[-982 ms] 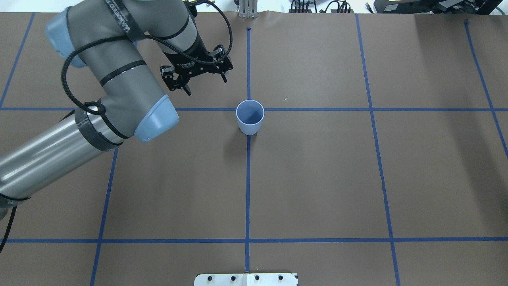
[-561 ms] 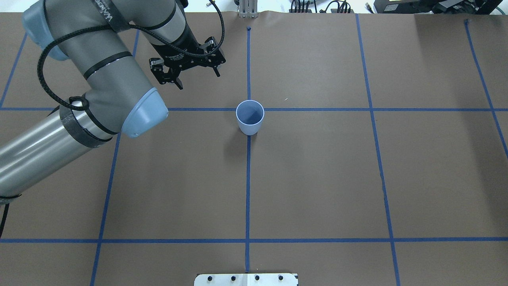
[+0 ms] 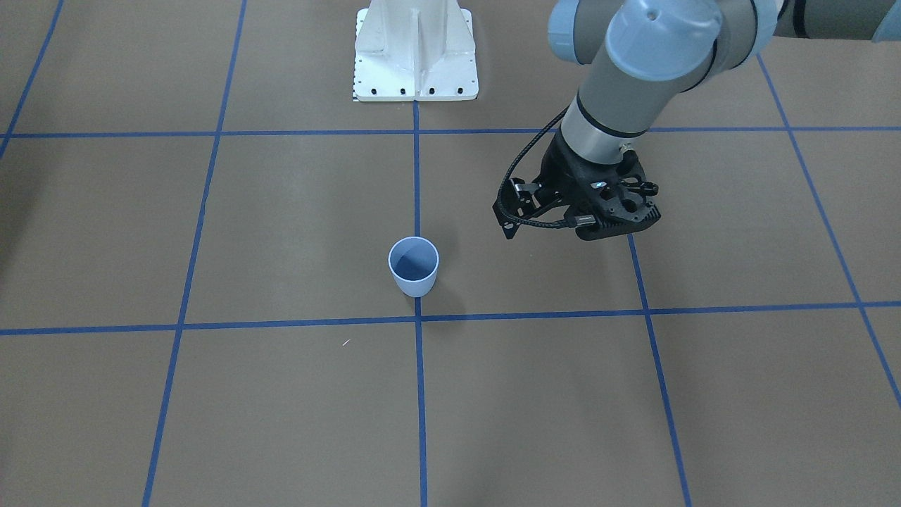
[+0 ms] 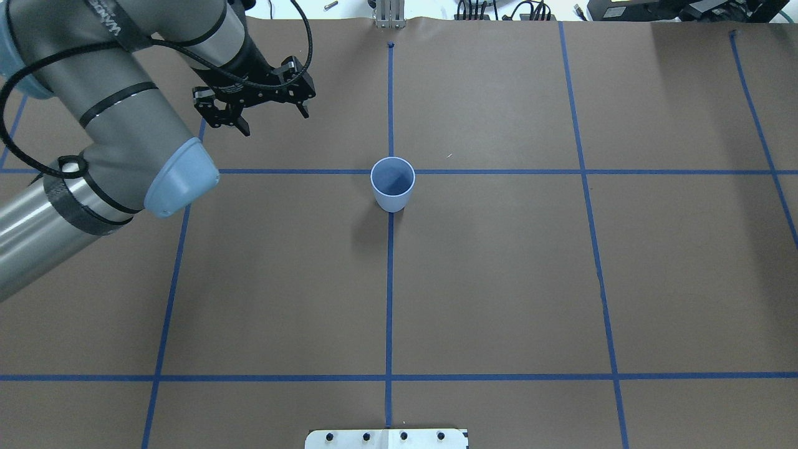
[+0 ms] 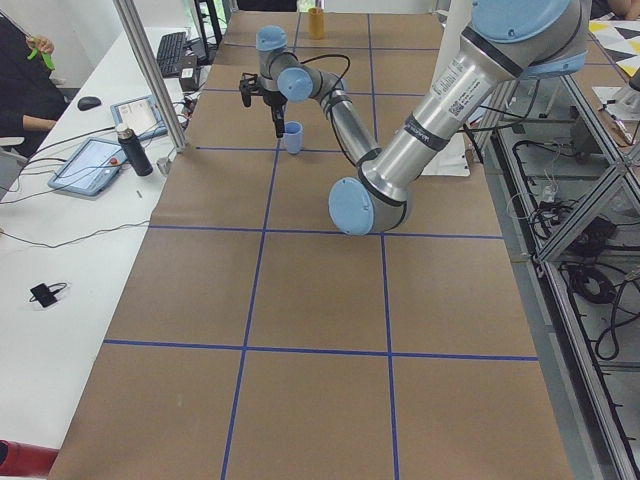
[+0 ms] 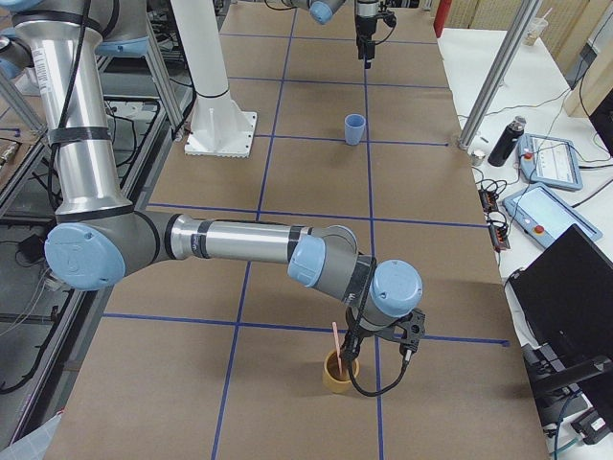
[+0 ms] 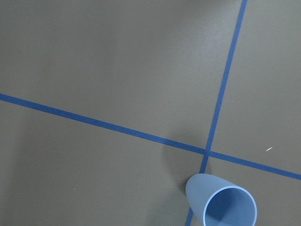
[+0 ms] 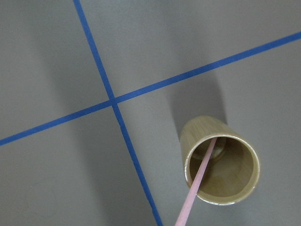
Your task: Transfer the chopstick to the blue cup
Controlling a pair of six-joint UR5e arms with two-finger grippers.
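The blue cup (image 4: 393,184) stands upright and empty at a crossing of tape lines mid-table; it also shows in the front view (image 3: 414,266) and the left wrist view (image 7: 221,207). My left gripper (image 4: 275,123) is open and empty, hovering to the far left of the cup, well apart from it. A pale pink chopstick (image 8: 200,181) leans inside a tan cup (image 8: 188,136) at the table's right end. My right gripper (image 6: 383,335) hangs just above that cup (image 6: 337,377). It is open.
Blue tape lines (image 4: 389,280) grid the brown table cover. The white robot base plate (image 3: 415,49) sits at the robot's edge of the table. Tablets, a bottle and cables lie on the side bench (image 5: 100,150) beyond the table's far edge.
My left gripper has moved left and slightly farther from the blue cup, still open. The cup has not moved.
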